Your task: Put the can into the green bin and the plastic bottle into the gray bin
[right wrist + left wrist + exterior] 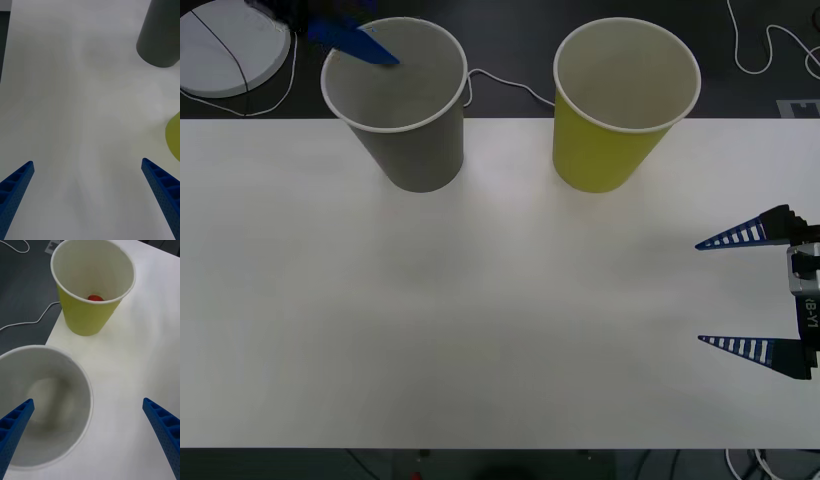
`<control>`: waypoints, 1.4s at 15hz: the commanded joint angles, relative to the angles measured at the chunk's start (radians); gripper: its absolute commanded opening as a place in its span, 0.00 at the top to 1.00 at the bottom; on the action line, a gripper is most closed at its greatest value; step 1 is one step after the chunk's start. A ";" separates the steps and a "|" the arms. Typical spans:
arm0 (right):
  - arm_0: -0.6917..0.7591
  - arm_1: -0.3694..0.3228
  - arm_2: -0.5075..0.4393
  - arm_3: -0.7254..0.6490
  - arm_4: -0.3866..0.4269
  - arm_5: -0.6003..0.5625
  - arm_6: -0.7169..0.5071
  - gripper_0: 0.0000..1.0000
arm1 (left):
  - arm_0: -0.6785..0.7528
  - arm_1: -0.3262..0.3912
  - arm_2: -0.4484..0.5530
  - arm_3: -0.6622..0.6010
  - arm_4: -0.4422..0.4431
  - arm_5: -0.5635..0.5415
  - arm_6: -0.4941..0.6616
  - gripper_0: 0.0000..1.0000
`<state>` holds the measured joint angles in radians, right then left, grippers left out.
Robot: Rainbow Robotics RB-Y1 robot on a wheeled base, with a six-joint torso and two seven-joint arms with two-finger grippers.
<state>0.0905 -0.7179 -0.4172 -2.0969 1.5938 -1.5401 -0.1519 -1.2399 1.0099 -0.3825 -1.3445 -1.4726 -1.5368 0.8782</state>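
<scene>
Left gripper hangs above the gray bin at the table's far edge, toward the far left corner; fingers spread wide, nothing between them. In the front view one blue finger juts over the bin's white rim. From the left wrist view the bin's inside looks pale and blurred, possibly holding a clear plastic bottle at the bottom, though the shape is too faint to be sure.

Green bin stands upright just beside the gray bin, also along the far edge, right of centre; the two bins are apart, not touching. The can lies inside it: a small red patch shows low against the inner wall.

White table carries both bins.

Right gripper hovers well above the table near its right edge, well apart from both bins; fingers splayed open, empty, pointing toward the table's middle.

A white cable trails on the dark floor beyond the far edge.
</scene>
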 commanded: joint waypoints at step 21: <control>0.000 0.000 0.000 0.000 0.000 0.000 0.000 0.00 | 0.947 0.136 0.527 -0.446 0.009 0.004 -0.736 0.00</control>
<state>0.0905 -0.7179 -0.4172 -2.0969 1.5938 -1.5401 -0.1519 -0.3080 1.1460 0.1439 -1.7903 -1.4638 -1.5436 0.1617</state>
